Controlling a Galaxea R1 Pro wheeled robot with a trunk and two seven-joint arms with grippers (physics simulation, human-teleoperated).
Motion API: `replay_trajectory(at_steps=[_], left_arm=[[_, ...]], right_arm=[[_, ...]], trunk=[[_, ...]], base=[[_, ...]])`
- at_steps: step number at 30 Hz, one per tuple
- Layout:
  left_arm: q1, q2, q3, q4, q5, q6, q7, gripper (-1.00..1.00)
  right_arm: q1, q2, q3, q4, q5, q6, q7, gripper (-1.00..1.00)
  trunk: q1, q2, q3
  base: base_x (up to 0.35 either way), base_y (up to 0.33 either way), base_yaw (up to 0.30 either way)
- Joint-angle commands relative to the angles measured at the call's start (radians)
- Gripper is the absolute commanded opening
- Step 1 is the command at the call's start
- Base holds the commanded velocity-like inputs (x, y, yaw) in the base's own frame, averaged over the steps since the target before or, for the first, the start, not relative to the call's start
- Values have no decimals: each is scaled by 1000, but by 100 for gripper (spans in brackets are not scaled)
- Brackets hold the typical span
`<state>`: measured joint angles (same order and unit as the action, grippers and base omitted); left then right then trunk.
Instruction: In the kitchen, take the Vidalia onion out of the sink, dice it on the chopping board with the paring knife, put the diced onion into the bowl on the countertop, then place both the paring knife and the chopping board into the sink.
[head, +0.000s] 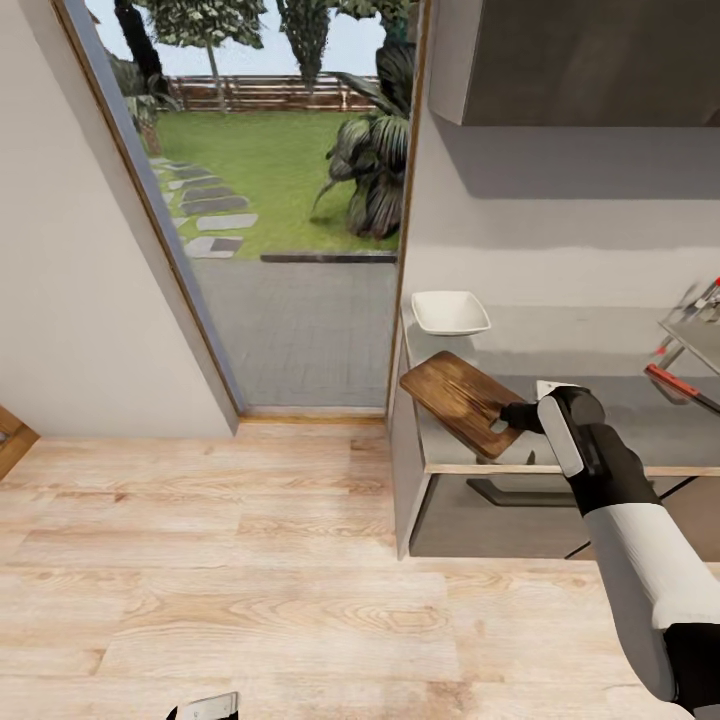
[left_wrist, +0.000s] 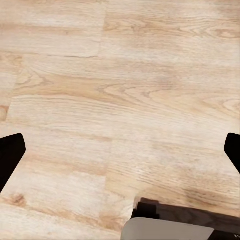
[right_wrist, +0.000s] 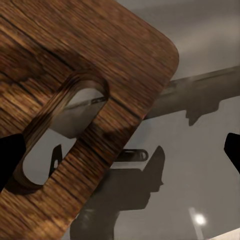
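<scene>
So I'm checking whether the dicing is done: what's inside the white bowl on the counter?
From the head view the bowl looks plain white inside, with no diced onion visible. Its near rim hides the front part of the interior.

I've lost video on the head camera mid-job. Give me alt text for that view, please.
The right gripper is open at the slotted end of the chopping board, tilted over the left end of the grey countertop. The white bowl sits just behind it, and the paring knife lies far right; a glass door shows a garden.
</scene>
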<state>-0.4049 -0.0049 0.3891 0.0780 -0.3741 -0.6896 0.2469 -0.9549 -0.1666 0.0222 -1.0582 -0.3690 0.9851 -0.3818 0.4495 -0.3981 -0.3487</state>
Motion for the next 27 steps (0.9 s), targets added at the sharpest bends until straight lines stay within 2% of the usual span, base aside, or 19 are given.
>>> replay_trajectory(at_steps=[1, 27], left_arm=[[-2, 0, 5, 4, -11, -5, 8, 100], [-2, 0, 5, 4, -10, -4, 8, 100]], right_arm=[[-1, -1, 2, -1, -10, 3, -9, 100], [-1, -1, 2, 20, -10, 3, -9, 100]], trunk=[[1, -2, -2], [1, -2, -23]], base=[[0, 0, 0], [0, -15, 0]])
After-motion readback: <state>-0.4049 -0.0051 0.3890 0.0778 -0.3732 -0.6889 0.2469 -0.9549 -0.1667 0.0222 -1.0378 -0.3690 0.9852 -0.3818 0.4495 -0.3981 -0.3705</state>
